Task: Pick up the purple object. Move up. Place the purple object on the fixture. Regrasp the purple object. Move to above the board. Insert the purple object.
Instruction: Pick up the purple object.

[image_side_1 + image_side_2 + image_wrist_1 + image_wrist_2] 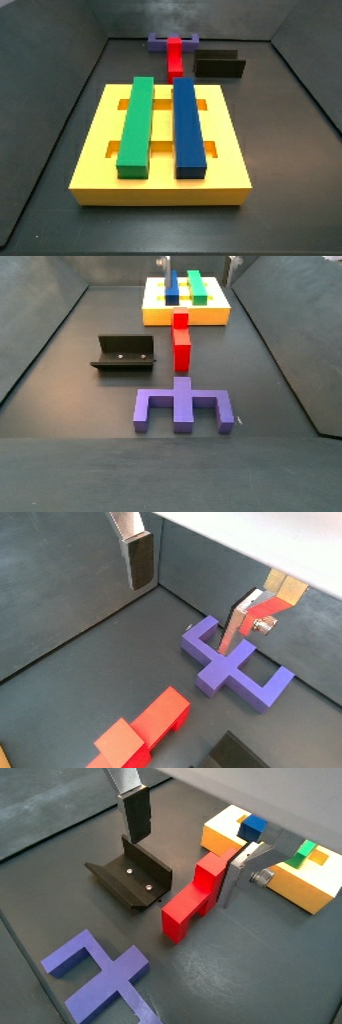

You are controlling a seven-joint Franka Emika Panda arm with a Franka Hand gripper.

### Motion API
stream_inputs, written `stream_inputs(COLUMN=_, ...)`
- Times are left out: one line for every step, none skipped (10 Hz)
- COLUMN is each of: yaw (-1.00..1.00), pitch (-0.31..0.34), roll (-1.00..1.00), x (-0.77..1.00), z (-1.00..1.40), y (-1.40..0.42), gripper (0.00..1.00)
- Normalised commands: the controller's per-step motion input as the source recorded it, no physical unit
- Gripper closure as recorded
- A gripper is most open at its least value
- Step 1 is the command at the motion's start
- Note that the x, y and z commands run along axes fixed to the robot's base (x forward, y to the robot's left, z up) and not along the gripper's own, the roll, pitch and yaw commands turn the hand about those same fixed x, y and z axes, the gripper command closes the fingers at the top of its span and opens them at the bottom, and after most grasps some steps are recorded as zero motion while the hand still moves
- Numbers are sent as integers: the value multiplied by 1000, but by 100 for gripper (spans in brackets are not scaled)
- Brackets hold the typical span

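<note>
The pick-up step is judged not yet begun: the purple object [183,406] is seen lying flat on the floor beside the fixture [124,353], untouched, while the end effector [187,592], fingers apart and empty, must be lowered over it.

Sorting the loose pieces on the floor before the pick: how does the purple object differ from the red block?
The purple object is a wide arch with two legs and a central stem; the red block is a narrow stepped bar. Purple lies farther from the board; red lies between them, near the fixture. Both rest on the dark floor, untouched; the gripper is open above them.
</note>
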Motion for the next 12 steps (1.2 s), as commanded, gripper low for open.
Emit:
stream_inputs(yaw=31, pitch=3, roll=-19, x=74, z=-114, y=297, gripper=0)
stream_inputs(yaw=0, pitch=9, roll=-29, x=251, z=-494, y=609, gripper=0)
stream_inputs(yaw=0, pitch=0, roll=-71, x=234, z=-794, y=669, gripper=0)
stream_inputs(yaw=40, pitch=-26, roll=-41, x=311, z=-1000, y=417, gripper=0)
stream_inputs(yaw=34, pitch=0, roll=0, x=331, z=-1000, y=126, gripper=0)
stream_inputs(yaw=77, pitch=0, roll=7, x=254, z=-1000, y=80, gripper=0)
stream_inputs(yaw=120, pitch=-4, roll=11, x=134, z=-1000, y=14, gripper=0)
stream_inputs(yaw=114, pitch=-16, roll=36, x=51, z=-1000, y=17, gripper=0)
stream_inputs(yaw=94, pitch=-49, roll=41, x=0, z=-1000, y=131, gripper=0)
stream_inputs(yaw=0, pitch=-40, roll=1, x=0, z=-1000, y=286, gripper=0)
stream_inputs(yaw=-29, pitch=0, roll=0, x=0, z=-1000, y=371, gripper=0)
stream_inputs(yaw=0, pitch=-21, roll=-71, x=37, z=-843, y=149, gripper=0)
